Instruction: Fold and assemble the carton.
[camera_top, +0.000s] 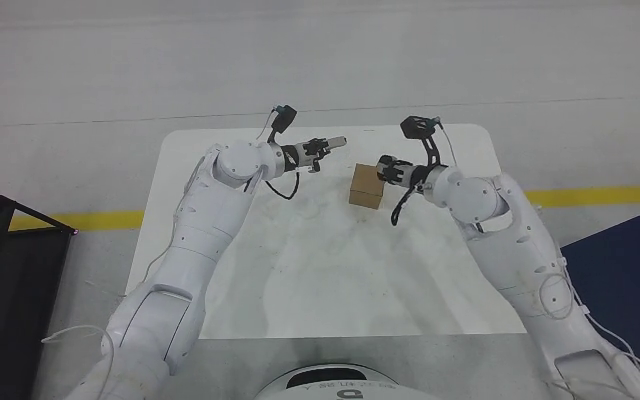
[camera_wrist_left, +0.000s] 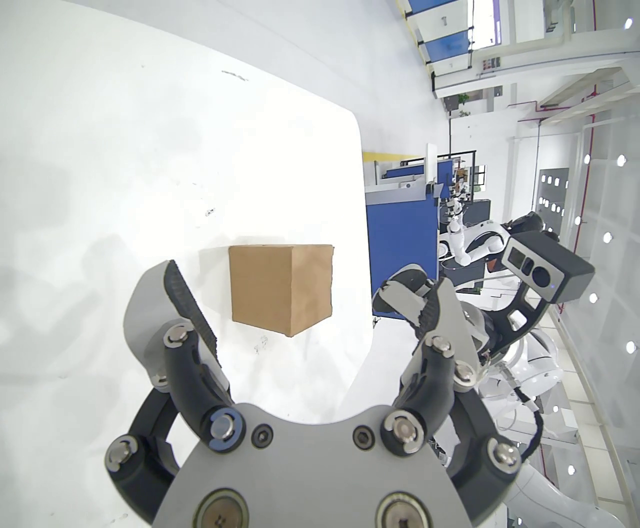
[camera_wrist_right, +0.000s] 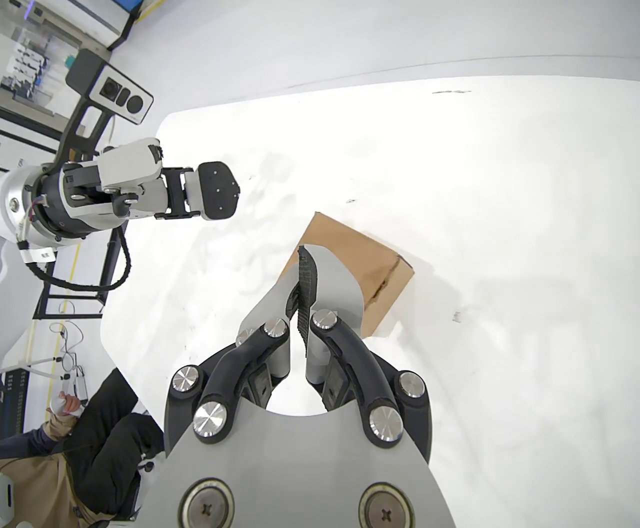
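A small brown carton stands closed as a cube on the white table, toward its far side. In the left wrist view the carton lies beyond my left gripper, which is open and empty, held above the table off the carton's far-left side. My right gripper is shut with nothing between its fingers, right at the carton's right edge; whether it touches is unclear. One carton face shows a crease. The left gripper hangs beyond the carton.
The table's far edge runs close behind both grippers. The near half of the table offers free room. A black frame stands on the floor to the left, and a blue partition beyond the table's right side.
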